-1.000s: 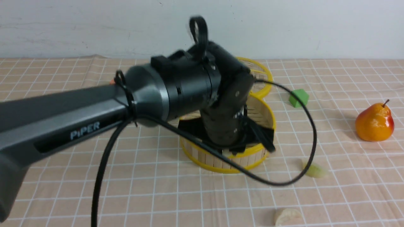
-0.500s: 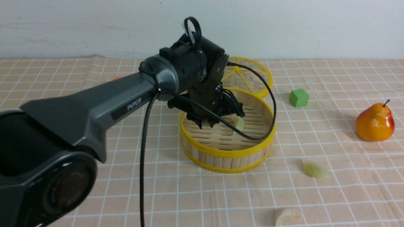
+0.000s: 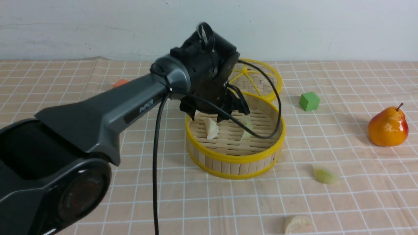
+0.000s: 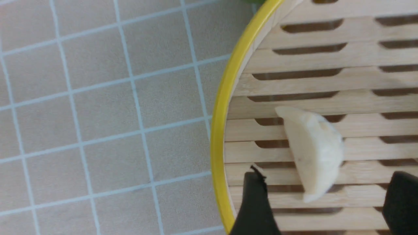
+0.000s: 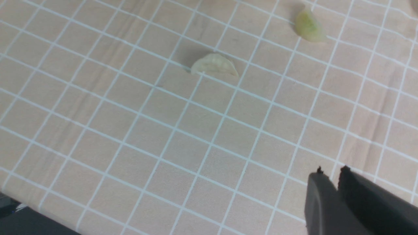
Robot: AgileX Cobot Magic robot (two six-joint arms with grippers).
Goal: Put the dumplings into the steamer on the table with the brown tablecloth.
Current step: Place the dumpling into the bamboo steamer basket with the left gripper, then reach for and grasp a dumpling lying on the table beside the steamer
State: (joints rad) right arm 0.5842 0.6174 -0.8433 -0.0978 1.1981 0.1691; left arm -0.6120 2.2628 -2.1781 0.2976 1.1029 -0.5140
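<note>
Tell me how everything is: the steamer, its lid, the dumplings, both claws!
Steamer: upright, uncovered, two dumplings inside
Lid: off, behind the steamer
White dumpling and green dumpling: in the steamer
Other two dumplings: on the cloth
Left claw: open
Right claw: nearly shut, empty

The robot's left arm (image 3: 140, 107) reached forward and inward, bent at its wrist, with the left gripper (image 4: 323, 199) pointed down, its jaws spread wide and empty. The right gripper (image 5: 329, 182) held its fingertips close together, a narrow gap between them.

Dumplings (image 3: 211, 128), two inside bamboo steamer (image 3: 235, 159)
</note>
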